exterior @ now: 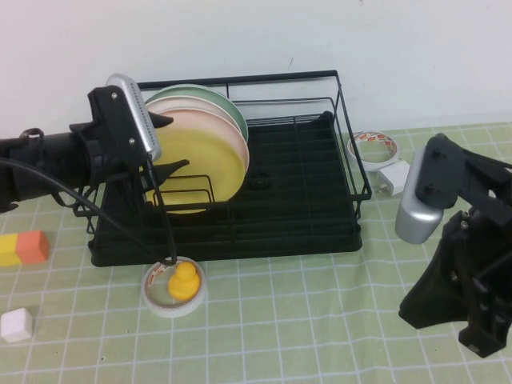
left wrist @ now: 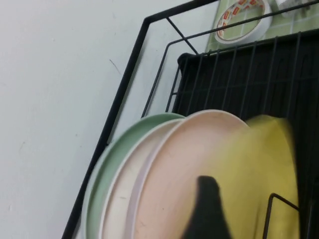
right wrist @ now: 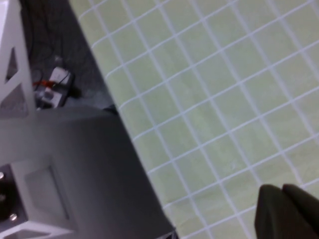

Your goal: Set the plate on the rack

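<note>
The pale-yellow plate stands on edge in the black wire rack, leaning against a pale pink plate with a green plate behind it. My left gripper is at the plate's left edge, fingers spread apart, open. In the left wrist view the yellow plate stands behind a wire divider and one dark finger shows in front of it; the rack stretches beyond. My right gripper is raised at the right, shut and empty.
A tape roll holding a yellow duck lies just in front of the rack. Orange and yellow blocks and a white cube lie at the left. A tape roll and a white plug sit right of the rack.
</note>
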Action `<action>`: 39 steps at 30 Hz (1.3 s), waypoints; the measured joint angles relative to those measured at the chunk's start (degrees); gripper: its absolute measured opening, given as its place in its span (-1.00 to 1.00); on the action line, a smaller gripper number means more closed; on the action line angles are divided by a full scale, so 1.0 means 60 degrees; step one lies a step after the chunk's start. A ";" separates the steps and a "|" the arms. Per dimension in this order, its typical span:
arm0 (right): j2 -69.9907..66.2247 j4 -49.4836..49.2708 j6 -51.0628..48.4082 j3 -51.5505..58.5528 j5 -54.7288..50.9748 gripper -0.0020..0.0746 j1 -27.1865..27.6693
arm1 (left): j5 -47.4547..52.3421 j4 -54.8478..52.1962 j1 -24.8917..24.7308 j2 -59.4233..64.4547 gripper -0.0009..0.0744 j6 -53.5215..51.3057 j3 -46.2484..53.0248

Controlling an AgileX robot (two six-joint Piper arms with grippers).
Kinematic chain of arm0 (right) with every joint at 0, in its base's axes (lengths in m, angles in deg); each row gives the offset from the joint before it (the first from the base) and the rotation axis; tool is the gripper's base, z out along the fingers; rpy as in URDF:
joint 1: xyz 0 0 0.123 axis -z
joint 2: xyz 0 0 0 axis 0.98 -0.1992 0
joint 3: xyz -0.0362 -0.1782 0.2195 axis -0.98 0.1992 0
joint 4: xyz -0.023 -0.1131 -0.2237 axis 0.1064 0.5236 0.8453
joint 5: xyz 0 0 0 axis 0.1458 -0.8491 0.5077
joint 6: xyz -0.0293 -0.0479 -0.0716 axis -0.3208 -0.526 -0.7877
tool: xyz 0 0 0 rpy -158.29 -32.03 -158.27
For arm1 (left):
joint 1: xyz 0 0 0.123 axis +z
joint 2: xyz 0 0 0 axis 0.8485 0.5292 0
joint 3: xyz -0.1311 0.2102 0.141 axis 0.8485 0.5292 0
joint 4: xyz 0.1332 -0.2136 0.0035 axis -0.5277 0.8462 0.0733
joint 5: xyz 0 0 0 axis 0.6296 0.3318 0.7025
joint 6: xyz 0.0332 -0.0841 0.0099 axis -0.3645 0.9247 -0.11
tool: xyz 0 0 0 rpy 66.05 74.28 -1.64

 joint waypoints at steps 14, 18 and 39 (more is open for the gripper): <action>0.0771 0.3071 0.1877 0.0010 -0.0920 -0.94 0.0000 | -0.0248 -0.0021 0.0000 -0.1688 -0.60 0.4997 -0.0271; 0.1501 0.5118 0.3254 0.0106 -0.0955 -0.94 0.0000 | -0.1140 -0.0877 0.0000 -0.2869 -0.90 0.8233 -0.0271; 0.8522 0.4620 0.5415 0.6308 0.3967 -0.94 0.0000 | 0.1810 -1.5992 0.0000 -0.6616 -0.98 2.7730 0.1094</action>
